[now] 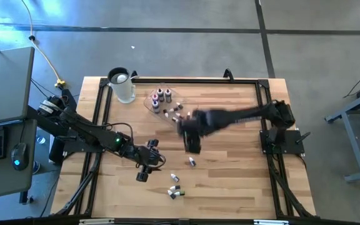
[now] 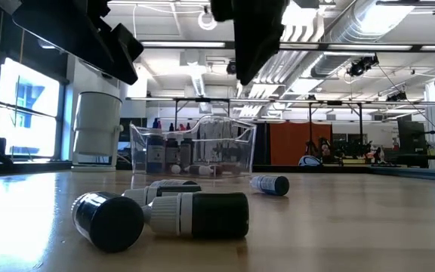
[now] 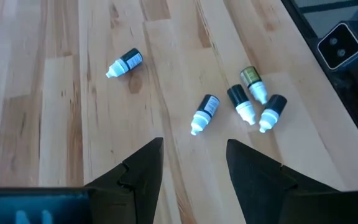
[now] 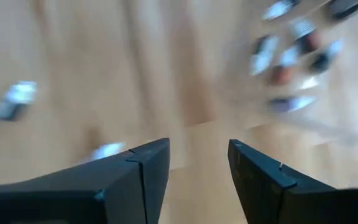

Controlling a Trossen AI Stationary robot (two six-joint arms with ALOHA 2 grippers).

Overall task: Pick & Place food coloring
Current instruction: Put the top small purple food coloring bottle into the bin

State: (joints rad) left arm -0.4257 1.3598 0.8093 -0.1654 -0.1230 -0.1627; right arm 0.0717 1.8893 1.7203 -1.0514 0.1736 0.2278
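Note:
Several food coloring bottles lie on their sides on the wooden table: one [image 1: 192,162] alone, and a loose group [image 1: 175,189] near the front, also in the left wrist view [image 3: 241,102]. More bottles stand or lie in the shallow clear tray [image 1: 164,100] at the back. My left gripper [image 3: 194,168] hovers open above the table, left of the loose group [image 1: 144,170], with nothing between its fingers. My right gripper [image 4: 199,163] is open and holds nothing, above the table between the tray and the lone bottle [image 1: 191,140].
A white jug [image 1: 122,84] stands at the back left beside the tray. A dark frame [image 1: 264,100] runs along the table's edges. Bare wood lies to the right of the bottles and along the front.

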